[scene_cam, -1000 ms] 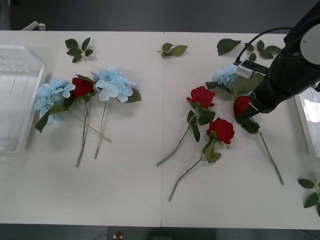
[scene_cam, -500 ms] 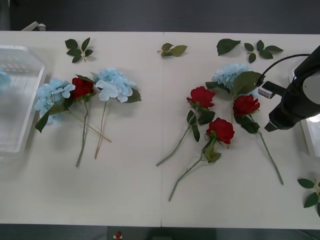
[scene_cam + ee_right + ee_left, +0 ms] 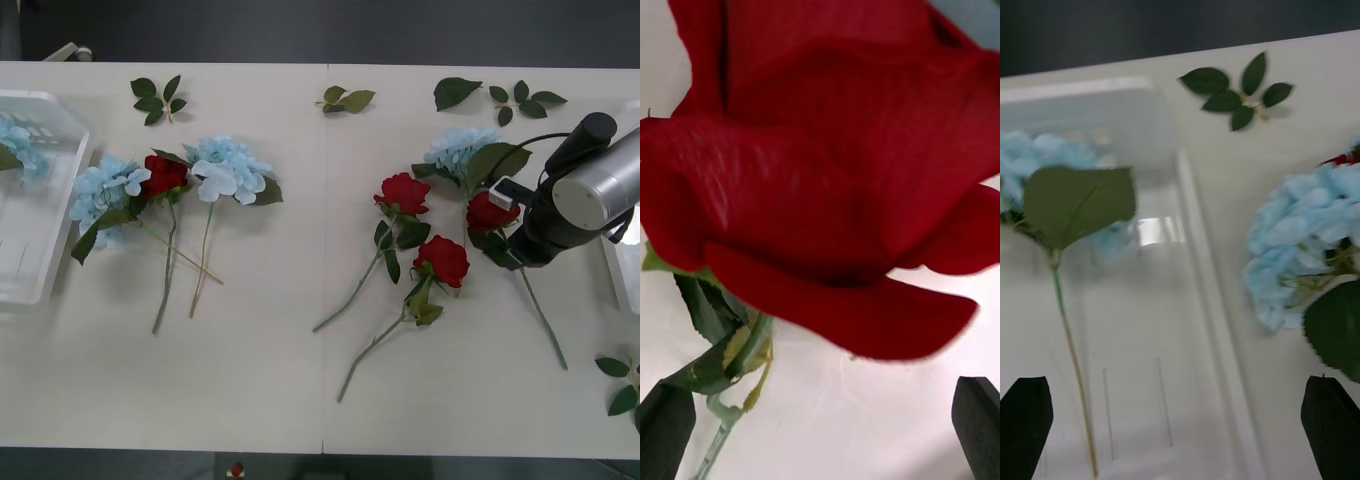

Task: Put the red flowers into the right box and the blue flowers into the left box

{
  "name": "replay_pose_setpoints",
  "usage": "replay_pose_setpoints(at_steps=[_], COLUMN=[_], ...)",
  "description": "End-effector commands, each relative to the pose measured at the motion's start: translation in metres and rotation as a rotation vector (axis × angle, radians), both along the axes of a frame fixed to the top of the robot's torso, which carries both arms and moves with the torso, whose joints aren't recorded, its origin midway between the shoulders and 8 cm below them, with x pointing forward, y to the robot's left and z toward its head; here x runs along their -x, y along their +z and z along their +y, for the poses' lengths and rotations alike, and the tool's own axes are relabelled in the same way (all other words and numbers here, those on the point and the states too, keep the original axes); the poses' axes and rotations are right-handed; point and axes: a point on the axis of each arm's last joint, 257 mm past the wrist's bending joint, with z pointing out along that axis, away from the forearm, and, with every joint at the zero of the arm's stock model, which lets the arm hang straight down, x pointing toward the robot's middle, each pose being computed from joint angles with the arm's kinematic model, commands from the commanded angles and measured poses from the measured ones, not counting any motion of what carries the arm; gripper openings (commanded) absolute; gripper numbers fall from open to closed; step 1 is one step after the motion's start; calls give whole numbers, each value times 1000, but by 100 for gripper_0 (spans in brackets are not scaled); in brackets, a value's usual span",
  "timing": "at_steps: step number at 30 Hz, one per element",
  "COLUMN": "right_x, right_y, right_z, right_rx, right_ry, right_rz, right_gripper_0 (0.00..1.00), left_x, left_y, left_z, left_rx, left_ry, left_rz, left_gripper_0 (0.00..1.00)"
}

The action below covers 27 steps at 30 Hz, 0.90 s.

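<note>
While the right end effector (image 3: 820,427) hangs spread just over a red rose (image 3: 490,211) on the desk (image 3: 300,400), its black fingers (image 3: 666,431) straddle the stem below the head. The left end effector (image 3: 1180,427), also spread, hovers above the left box (image 3: 1180,225), where one blue flower (image 3: 1045,161) lies. The right box (image 3: 622,240) sits just beyond the right end effector.

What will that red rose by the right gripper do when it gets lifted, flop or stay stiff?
The red rose has a long thin stem under a much bigger head, so it will probably droop and swing. It looks light, likely easy to lift. The open right gripper straddles it just below the head, which may limit the wobble.
</note>
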Motion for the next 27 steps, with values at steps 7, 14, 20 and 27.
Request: replay_pose_setpoints(at_steps=[7,14,20,27], right_x=[-12,-11,-11,-14], right_y=[-3,-6,-5,1], right_z=[4,4,4,-6], right_rx=[-14,-19,-17,-17], right_ry=[-46,-56,-57,-87], right_rz=[-23,-17,-18,-26], right_gripper_0=[88,13,0,0], left_x=[-13,-11,-11,-23], left_y=[3,-63,-92,-109], left_z=[-136,-182,-183,-169], left_rx=[92,115,114,155], left_ry=[-280,-280,-216,-125], left_rz=[129,273,334,321], left_gripper_0=[100,100,100,100])
